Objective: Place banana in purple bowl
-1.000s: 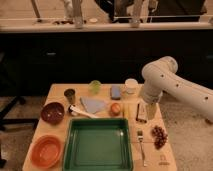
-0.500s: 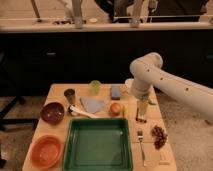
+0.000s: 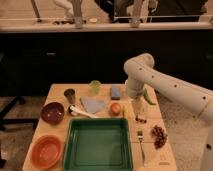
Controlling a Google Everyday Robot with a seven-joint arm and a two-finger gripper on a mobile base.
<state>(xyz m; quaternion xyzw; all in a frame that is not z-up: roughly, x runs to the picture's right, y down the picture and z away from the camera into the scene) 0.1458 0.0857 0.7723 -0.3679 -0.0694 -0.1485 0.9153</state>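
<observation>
White robot hand (image 3: 139,113) over wooden tabletop (image 3: 59,93) at three o'clock side, fingers apart, slender pale yellow toy banana (image 3: 136,106) below hand, contact unclear, glossy maroon-purple round bowl (image 3: 52,113) well apart at nine o'clock.

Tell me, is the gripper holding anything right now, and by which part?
Nothing seems held: the gripper points down over the table, right of the orange fruit, fingers open.
</observation>
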